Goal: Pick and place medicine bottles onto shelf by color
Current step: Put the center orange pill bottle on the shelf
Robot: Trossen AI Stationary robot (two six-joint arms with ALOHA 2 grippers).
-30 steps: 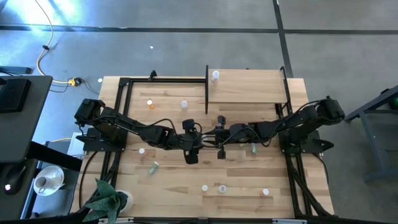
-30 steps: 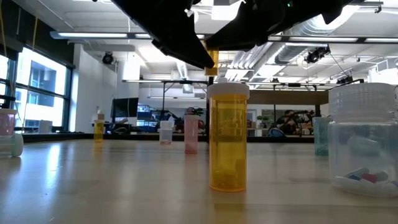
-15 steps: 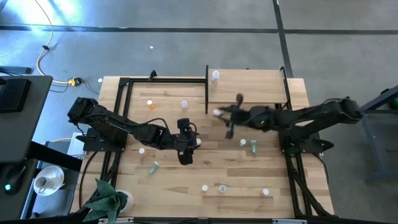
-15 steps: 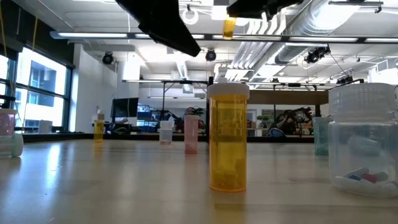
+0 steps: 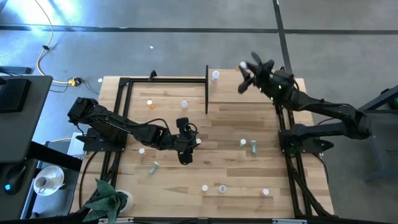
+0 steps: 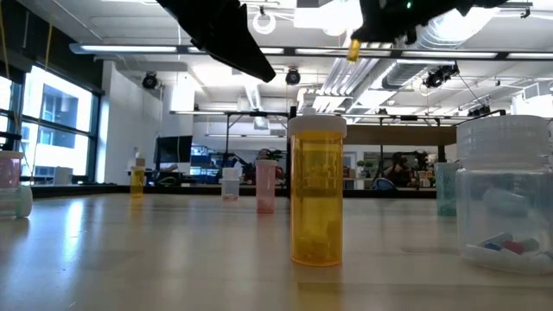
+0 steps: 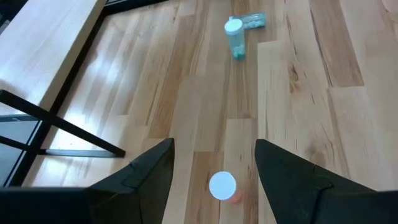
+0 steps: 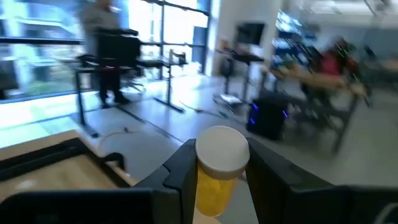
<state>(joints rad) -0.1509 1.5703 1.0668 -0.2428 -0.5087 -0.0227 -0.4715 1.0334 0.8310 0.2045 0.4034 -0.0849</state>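
Observation:
My right gripper [image 5: 245, 78] hovers level above the pale shelf [image 5: 261, 93], shut on an orange medicine bottle [image 8: 219, 177] with a white cap. Well above the table's middle, my left gripper [image 5: 190, 142] stands open. A pink-red bottle [image 7: 222, 187] stands upright on the tabletop below the gap between its fingers, untouched. One white bottle [image 5: 215, 76] stands on the shelf's far left corner. Other bottles are scattered over the table, among them an orange one [image 5: 150, 104], a white one [image 5: 184, 105] and a green one [image 5: 254, 148]. My right gripper pinches the orange bottle's body [image 8: 211, 190] between its two fingers, just under the white cap [image 8: 222, 149]. The fingers come at it level, one on each side. The bottle is lifted clear of the shelf and the table, cap up, and its body [image 6: 353, 50] shows below the fingers.
Thin black posts [image 5: 206, 87] edge the shelf, and black frame rails [image 5: 124, 99] run along the table's left and right sides. A green bottle [image 5: 153, 167] lies on its side at the near left. Several bottles [image 5: 222, 188] stand by the near edge.
My right gripper has carried the orange bottle up from the table's middle, toward the far right edge, and now holds it over the shelf. It has tipped from pointing down to level and stays shut on the bottle.

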